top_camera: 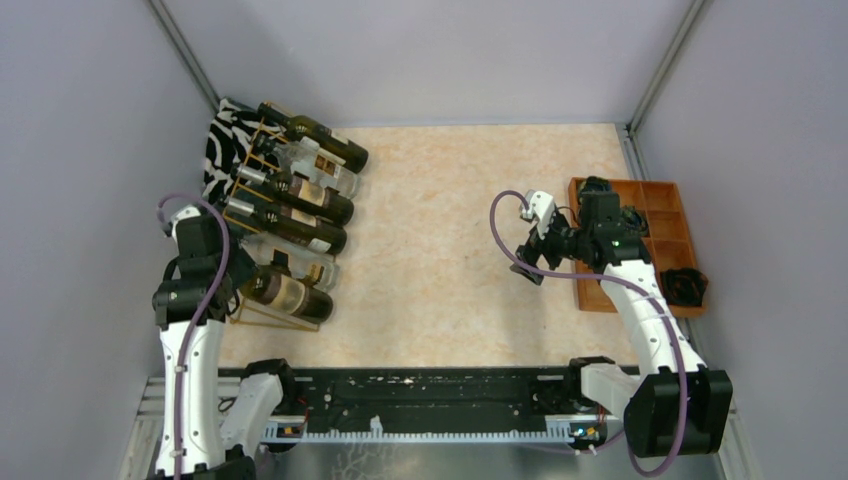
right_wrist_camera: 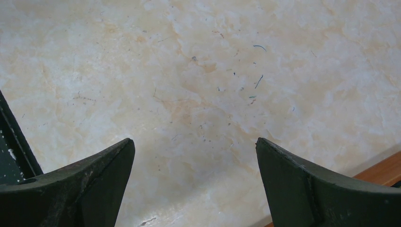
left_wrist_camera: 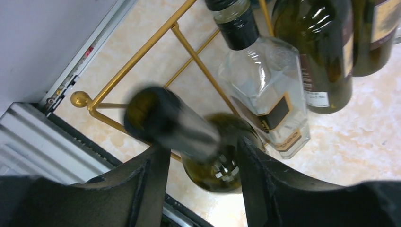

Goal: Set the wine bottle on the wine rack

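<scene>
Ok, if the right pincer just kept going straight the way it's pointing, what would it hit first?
Most likely the bare table. The right pincer is open, with only marbled surface ahead; the wooden tray sits off to the side of that line. Depth is unclear.

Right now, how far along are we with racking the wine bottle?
Nearly done, it seems: the wine bottle lies at the near end of the wine rack, beside a clear bottle. In hand: the left gripper straddles its neck; whether it grips, I cannot tell. Remaining: let go and back away. The right gripper hangs open over the table.
</scene>
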You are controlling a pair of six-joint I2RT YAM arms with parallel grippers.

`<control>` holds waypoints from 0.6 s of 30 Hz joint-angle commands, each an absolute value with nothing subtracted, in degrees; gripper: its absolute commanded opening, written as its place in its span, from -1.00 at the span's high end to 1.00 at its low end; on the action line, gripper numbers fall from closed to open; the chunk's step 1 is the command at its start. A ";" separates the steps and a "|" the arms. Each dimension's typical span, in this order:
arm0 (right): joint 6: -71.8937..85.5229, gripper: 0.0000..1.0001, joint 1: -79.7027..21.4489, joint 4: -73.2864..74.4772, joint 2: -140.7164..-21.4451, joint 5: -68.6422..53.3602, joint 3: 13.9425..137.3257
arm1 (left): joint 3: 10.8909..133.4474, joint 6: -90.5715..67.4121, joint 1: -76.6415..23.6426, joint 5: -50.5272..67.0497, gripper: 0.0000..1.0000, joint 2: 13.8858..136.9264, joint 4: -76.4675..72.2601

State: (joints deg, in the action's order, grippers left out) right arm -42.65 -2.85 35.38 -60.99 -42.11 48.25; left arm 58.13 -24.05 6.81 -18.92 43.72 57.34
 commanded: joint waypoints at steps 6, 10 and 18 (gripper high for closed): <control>-43.51 -0.97 -2.33 34.37 -59.94 -43.52 48.26 | 57.69 -24.08 7.03 -21.99 -0.26 43.43 60.56; -43.51 -0.97 -2.35 34.28 -59.94 -43.49 48.25 | 58.04 -24.20 6.95 -21.85 -0.25 42.54 60.47; -43.51 -0.97 -2.37 34.27 -60.27 -44.08 48.08 | 62.17 -24.21 6.93 -4.03 -0.38 37.43 54.88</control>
